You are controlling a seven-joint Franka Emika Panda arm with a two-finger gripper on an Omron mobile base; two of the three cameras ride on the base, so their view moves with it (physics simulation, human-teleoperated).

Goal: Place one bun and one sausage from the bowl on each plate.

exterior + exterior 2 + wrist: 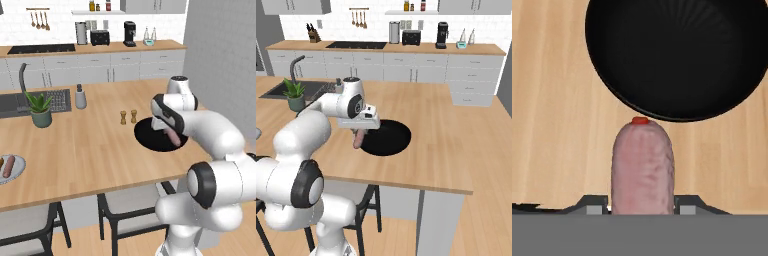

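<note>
Jaws clamped on a sausage (173, 137): in the left base view we see it hanging from the gripper (170, 131) right of centre in the frame, its long axis running down and slightly right, out past the fingers. It hangs beside the black bowl (150, 135), whose dark disc shows behind and below it. A plate (19, 167) sits at the far left edge, low in the frame, well apart from the gripper, and it already carries a sausage and what looks like a bun. We judge that the held sausage belongs on another plate, which we cannot place from here.

Turning to the right base view, we find the gripper (359, 131) left of centre, with the sausage (358, 139) pointing straight down the frame from it. Its lower tip lies over the wooden counter (446, 125) at the left rim of the bowl (388, 136), so it hangs at the bowl's edge, not over the middle. The bowl looks empty.

Looking along the hand, we see the sausage (642, 167) rising from the bottom centre between the two finger tips, which press its sides, its rounded end pointing up the frame towards the bowl (677, 55). The bowl fills the upper part, and bare wood lies under the sausage. So the sausage's long axis runs across the gripper's own, side-on to the counter.
</note>
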